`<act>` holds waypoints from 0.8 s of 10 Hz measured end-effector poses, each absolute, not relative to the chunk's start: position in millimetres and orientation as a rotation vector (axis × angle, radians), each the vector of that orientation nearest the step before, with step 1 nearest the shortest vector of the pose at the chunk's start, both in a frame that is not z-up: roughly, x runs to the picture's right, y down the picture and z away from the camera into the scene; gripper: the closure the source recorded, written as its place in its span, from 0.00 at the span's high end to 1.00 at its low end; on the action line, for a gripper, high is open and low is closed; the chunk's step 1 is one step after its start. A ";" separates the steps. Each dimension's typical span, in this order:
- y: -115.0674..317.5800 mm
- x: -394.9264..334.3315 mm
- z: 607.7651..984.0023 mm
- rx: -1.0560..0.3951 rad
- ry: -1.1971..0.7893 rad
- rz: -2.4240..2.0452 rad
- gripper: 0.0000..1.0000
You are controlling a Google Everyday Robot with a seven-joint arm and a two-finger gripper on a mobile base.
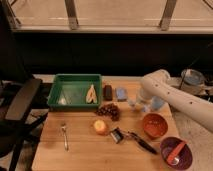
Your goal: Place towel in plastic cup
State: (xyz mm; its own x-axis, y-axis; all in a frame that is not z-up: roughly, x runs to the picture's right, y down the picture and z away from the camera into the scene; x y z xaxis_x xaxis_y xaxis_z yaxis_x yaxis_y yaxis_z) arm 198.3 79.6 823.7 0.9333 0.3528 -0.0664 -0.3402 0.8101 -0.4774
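My white arm reaches in from the right, and the gripper (138,102) hangs low over the table's right middle. A pale blue-grey bit that looks like the towel (131,103) shows at the gripper's left side; I cannot tell whether it is held. The light-blue plastic cup (158,103) stands just right of the gripper, partly hidden behind the arm.
The orange bowl (154,125) is in front of the cup. A blue block (121,93), a dark block (107,92) and the green tray (75,80) lie to the left. Grapes (107,111), an orange fruit (100,127), a small metal cup (116,135), a fork (64,136) and a purple bowl (176,152) sit nearer.
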 end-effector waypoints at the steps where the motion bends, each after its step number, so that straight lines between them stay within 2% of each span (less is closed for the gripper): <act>1: 58.5 199.2 810.2 -0.480 -0.027 0.354 0.00; 4: -10.2 218.7 769.5 -0.382 -0.006 0.331 0.00; 6: -33.8 254.6 755.3 -0.342 0.017 0.353 0.00; 8: -39.5 295.1 751.6 -0.332 0.040 0.401 0.00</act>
State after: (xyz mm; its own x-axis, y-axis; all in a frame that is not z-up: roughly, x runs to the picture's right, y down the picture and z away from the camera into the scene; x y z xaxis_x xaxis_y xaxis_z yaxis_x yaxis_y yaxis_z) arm 295.1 -39.5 751.6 0.9204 0.3769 -0.1036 -0.3899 0.8672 -0.3096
